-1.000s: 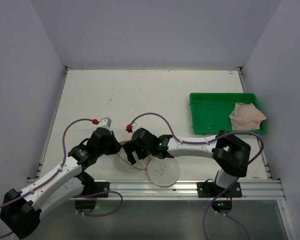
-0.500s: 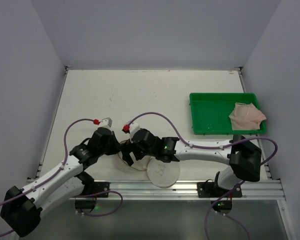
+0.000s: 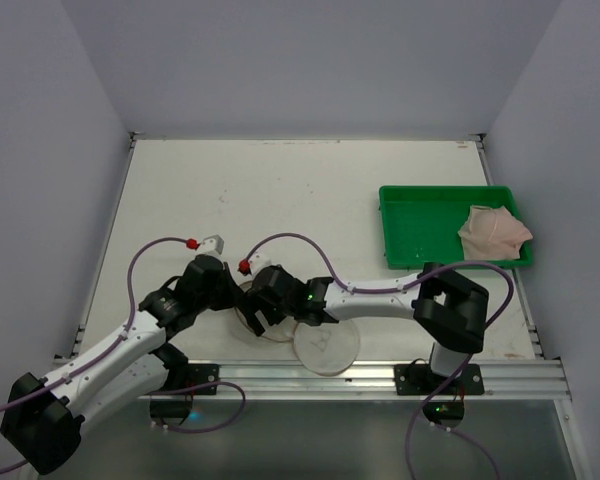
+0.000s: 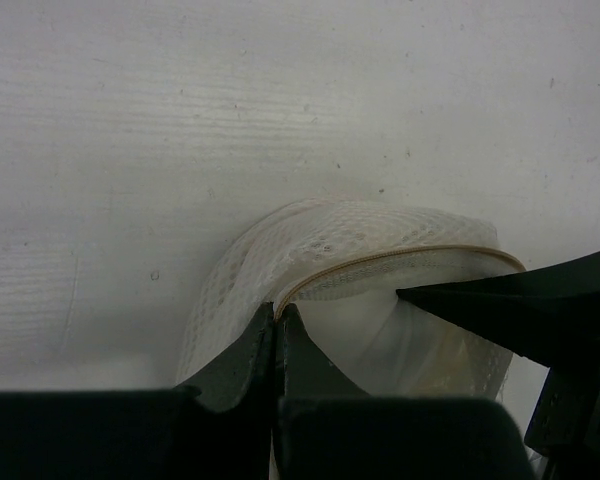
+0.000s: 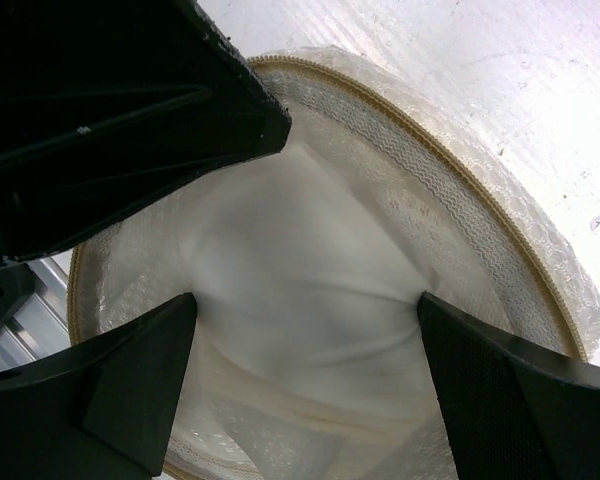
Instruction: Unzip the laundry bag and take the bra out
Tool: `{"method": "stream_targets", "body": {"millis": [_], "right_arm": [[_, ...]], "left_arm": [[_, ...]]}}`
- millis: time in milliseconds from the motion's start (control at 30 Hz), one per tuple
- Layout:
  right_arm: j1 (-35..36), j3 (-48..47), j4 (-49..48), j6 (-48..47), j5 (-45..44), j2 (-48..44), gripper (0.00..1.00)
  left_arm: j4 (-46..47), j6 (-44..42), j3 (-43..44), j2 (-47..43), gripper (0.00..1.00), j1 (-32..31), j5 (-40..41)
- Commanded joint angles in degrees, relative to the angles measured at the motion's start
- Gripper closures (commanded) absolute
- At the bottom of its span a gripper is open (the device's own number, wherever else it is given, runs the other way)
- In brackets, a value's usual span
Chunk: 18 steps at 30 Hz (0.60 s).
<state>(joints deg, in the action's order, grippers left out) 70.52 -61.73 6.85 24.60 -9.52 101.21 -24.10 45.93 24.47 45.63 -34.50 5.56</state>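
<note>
The laundry bag (image 3: 327,346) lies near the table's front edge, unzipped, its white mesh (image 4: 310,235) and beige zip rim (image 5: 450,170) standing open. My left gripper (image 4: 278,312) is shut on that rim at the bag's left side (image 3: 234,297). My right gripper (image 5: 307,300) is open and reaches into the bag's mouth (image 3: 258,315). Its fingers (image 5: 130,380) stand on either side of a smooth white cloth, the bra (image 5: 300,240), which fills the inside of the bag. One right finger (image 4: 540,305) shows in the left wrist view.
A green tray (image 3: 420,225) sits at the right of the table with a pale pink garment (image 3: 494,232) in its right end. The metal rail (image 3: 380,375) runs along the front edge just below the bag. The left gripper's black body (image 5: 110,100) crowds the right wrist view.
My right gripper has shifted a little left and deeper into the bag's mouth, and the right arm's elbow has swung about. The left gripper keeps its hold on the rim.
</note>
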Motion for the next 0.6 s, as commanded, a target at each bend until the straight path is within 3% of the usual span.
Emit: {"method": "stream_targets", "body": {"millis": [0, 200, 333, 567], "right_arm": [[-1.9, 0.5, 3.3, 0.9, -2.0, 1.3, 0.06], [-2.2, -0.8, 4.3, -0.2, -0.1, 4.9, 0.07], [-2.2, -2.2, 5.5, -0.7, 0.6, 6.5, 0.2], [-2.5, 0.5, 3.3, -1.0, 0.6, 3.5, 0.83]], "left_arm": [[0.8, 0.6, -0.3, -0.6, 1.0, 0.5, 0.4], [1.1, 0.6, -0.4, -0.5, 1.0, 0.4, 0.4], [1.0, 0.6, -0.6, -0.5, 1.0, 0.5, 0.6], [1.4, 0.8, -1.7, -0.1, 1.0, 0.4, 1.0]]}}
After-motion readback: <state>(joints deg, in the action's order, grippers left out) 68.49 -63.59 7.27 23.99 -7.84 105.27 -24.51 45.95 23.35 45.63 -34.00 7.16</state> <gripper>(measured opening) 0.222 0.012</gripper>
